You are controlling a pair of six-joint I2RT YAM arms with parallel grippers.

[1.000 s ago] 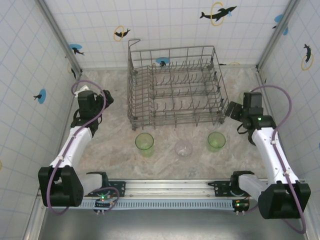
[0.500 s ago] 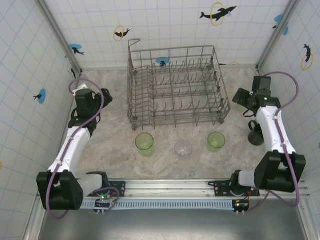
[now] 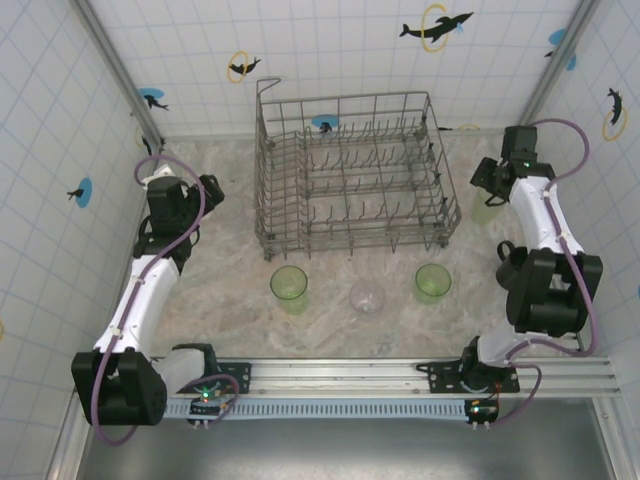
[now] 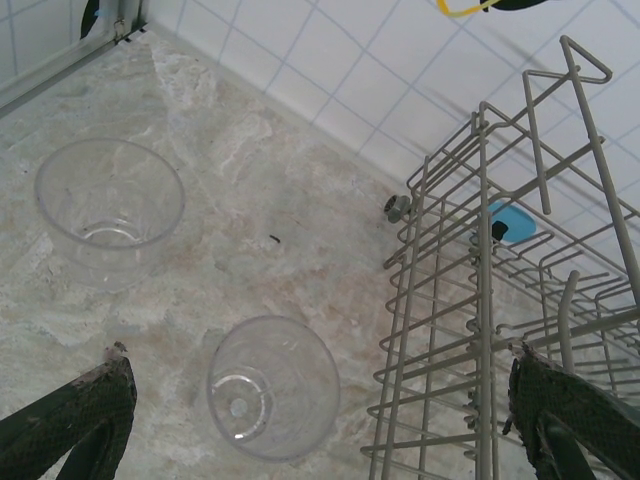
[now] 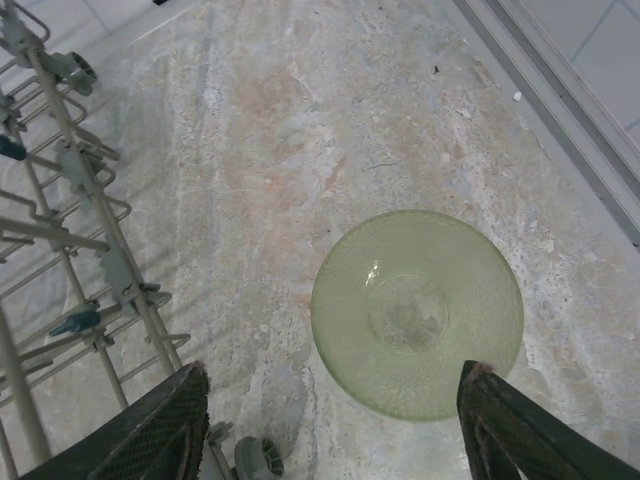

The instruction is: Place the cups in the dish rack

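Observation:
The grey wire dish rack [image 3: 350, 180] stands at the back middle of the table, with no cups in it. In front of it stand a green cup [image 3: 289, 284], a clear cup [image 3: 367, 296] and another green cup [image 3: 433, 281]. My right gripper [image 3: 485, 178] hangs open over a pale green cup [image 5: 417, 312], which lies between its fingers [image 5: 150, 430] next to the rack's right side [image 5: 60, 200]. A dark mug [image 3: 505, 268] peeks out beside the right arm. My left gripper [image 3: 205, 190] is open above two clear cups [image 4: 272, 385] [image 4: 110, 205] left of the rack [image 4: 500, 300].
Tiled walls close in the table on the left, back and right. A metal rail [image 3: 330, 375] runs along the near edge between the arm bases. A small rack wheel [image 5: 255, 460] sits close to my right gripper's left finger.
The right arm has swung from the rack's front right corner back along its right side, uncovering the dark mug. The left gripper has drifted slightly back and left.

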